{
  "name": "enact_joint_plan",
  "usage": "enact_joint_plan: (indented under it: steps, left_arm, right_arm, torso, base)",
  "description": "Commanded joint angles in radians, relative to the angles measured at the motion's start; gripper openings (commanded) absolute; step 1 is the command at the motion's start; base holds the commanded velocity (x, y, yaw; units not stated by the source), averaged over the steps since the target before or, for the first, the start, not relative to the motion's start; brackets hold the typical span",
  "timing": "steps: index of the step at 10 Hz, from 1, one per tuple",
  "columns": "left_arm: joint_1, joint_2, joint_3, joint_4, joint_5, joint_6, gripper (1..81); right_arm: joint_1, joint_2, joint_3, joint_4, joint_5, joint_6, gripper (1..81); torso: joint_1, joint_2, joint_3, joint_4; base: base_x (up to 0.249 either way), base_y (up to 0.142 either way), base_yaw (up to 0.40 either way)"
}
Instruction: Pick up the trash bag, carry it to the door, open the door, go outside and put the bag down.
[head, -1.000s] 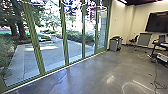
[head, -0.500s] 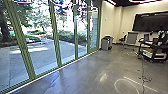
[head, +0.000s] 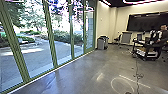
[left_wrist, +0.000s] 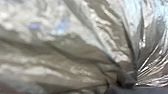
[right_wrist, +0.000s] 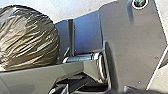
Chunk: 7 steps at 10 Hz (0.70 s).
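Many folds of the trash bag (left_wrist: 75, 55) lie close to my left wrist, bunching tightly at a dark edge (left_wrist: 142, 90). My right wrist angles over my base plate (right_wrist: 132, 45), the bag bulging near it, partly hidden by my jointed bar (right_wrist: 37, 77). How open my left gripper and right gripper are, or what they grip, I cannot tell.

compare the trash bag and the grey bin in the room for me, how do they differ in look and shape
The trash bag is rounded and bulging, while the grey bin is boxy and upright. The bag's surface is brownish, glossy and covered in creases; the bin's side looks plain and flat by comparison.
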Motion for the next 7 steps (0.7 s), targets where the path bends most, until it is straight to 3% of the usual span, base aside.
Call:
enact_joint_plan:
  steps: [1, 7]
  left_arm:
    - [-0.054, -0.002, 0.001, 0.010, 0.064, 0.007, 1.0]
    - [-0.054, -0.001, 0.004, 0.010, 0.064, 0.007, 1.0]
  right_arm:
    - [0.045, 0.006, 0.009, -0.009, -0.052, -0.003, 81.1]
    - [0.045, 0.006, 0.009, -0.008, -0.052, -0.003, 81.1]
  torso:
    - [0.000, 0.000, 0.000, 0.000]
    - [0.000, 0.000, 0.000, 0.000]
  base:
    - [0.000, 0.000, -0.082]
    - [0.000, 0.000, 0.000]
